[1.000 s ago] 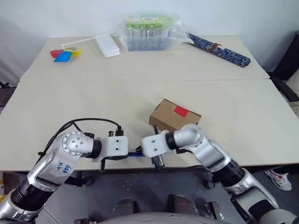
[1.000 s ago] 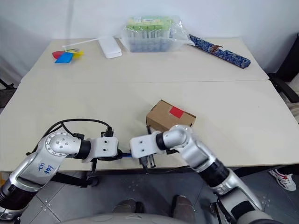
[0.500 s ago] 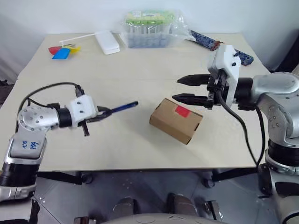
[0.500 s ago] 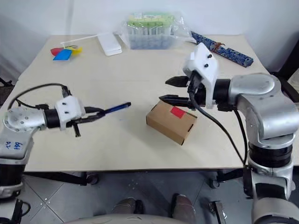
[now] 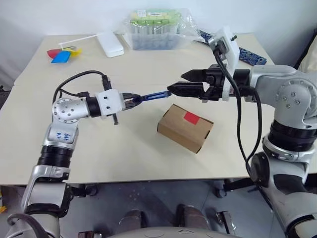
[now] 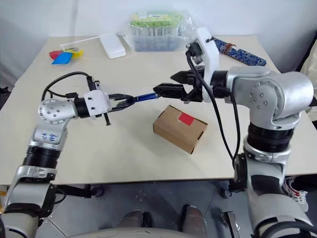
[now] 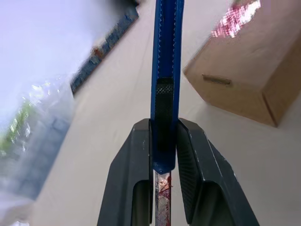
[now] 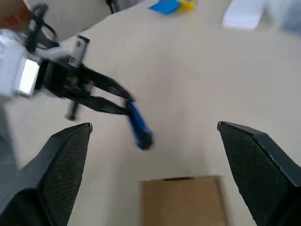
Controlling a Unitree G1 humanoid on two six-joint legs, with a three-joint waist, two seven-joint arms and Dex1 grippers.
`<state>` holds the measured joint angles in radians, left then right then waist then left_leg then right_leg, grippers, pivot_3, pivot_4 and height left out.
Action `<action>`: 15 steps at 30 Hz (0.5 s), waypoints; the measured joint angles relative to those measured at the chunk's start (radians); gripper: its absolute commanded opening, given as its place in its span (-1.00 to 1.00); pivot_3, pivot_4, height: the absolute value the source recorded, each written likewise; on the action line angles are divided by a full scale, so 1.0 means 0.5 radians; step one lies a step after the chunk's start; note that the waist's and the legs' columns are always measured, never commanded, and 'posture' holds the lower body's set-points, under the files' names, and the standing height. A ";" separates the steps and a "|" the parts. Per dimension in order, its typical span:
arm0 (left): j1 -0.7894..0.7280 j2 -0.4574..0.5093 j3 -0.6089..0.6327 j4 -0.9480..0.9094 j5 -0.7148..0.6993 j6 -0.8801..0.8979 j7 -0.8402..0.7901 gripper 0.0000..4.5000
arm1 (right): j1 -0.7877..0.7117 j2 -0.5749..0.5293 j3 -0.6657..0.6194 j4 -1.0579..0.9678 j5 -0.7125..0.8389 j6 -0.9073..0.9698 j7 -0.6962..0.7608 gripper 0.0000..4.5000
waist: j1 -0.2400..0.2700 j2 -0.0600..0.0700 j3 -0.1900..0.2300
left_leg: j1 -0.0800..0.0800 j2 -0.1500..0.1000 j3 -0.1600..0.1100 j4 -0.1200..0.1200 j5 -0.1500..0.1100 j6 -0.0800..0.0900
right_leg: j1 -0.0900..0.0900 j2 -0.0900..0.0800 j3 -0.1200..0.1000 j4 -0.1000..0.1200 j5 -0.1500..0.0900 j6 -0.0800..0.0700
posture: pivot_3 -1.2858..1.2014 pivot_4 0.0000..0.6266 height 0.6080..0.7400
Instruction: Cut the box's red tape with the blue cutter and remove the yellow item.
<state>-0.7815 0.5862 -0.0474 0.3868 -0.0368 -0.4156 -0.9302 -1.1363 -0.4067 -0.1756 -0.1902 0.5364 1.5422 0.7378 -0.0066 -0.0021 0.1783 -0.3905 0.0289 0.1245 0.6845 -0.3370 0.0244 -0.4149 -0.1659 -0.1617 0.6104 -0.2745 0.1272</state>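
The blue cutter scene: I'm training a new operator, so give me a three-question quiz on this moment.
1. True or false: the red tape on the box is already cut.
2. Which pincer grips the blue cutter? A) the left pincer B) the right pincer C) neither
3. Fill in: the box lies on the table, and the right pincer, jaws ____, faces the cutter's handle end.

Key
1. False: the tape looks whole and the box is shut.
2. A: the left wrist view shows both fingers clamped on the cutter's blade end.
3. Open: its two fingers stand apart near the handle end, clamping nothing.
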 measured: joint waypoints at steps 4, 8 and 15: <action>-0.056 -0.036 -0.011 0.078 -0.001 -0.140 0.009 -0.83 | -0.013 0.070 -0.005 0.102 0.046 0.099 -0.085 0.99 | -0.002 0.000 0.000 | -0.001 -0.001 -0.001 0.000 0.000 0.000 | 0.000 0.000 0.000 -0.001 0.000 0.001 | 0.03 -0.52 1.00; -0.059 -0.043 -0.012 0.125 -0.002 -0.219 0.012 -0.83 | -0.017 0.102 -0.029 0.209 0.090 0.134 -0.125 0.99 | -0.005 0.000 0.000 | -0.001 -0.001 -0.001 -0.001 0.000 0.000 | 0.000 0.000 -0.001 -0.001 0.000 0.001 | 0.03 -0.52 1.00; -0.059 -0.045 -0.012 0.119 -0.015 -0.261 0.012 -0.83 | -0.026 0.137 0.046 0.353 0.094 0.099 -0.187 0.99 | -0.030 0.000 0.000 | -0.001 0.000 -0.002 -0.001 0.000 0.000 | 0.000 0.000 -0.001 -0.001 0.000 0.001 | 0.03 -0.52 1.00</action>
<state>-0.8112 0.5639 -0.0536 0.4464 -0.0444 -0.5463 -0.9243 -1.1494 -0.3382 -0.1524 -0.0135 0.5836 1.5915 0.6441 -0.0217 -0.0021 0.1783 -0.3910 0.0286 0.1233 0.6841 -0.3370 0.0244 -0.4149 -0.1659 -0.1624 0.6101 -0.2743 0.1276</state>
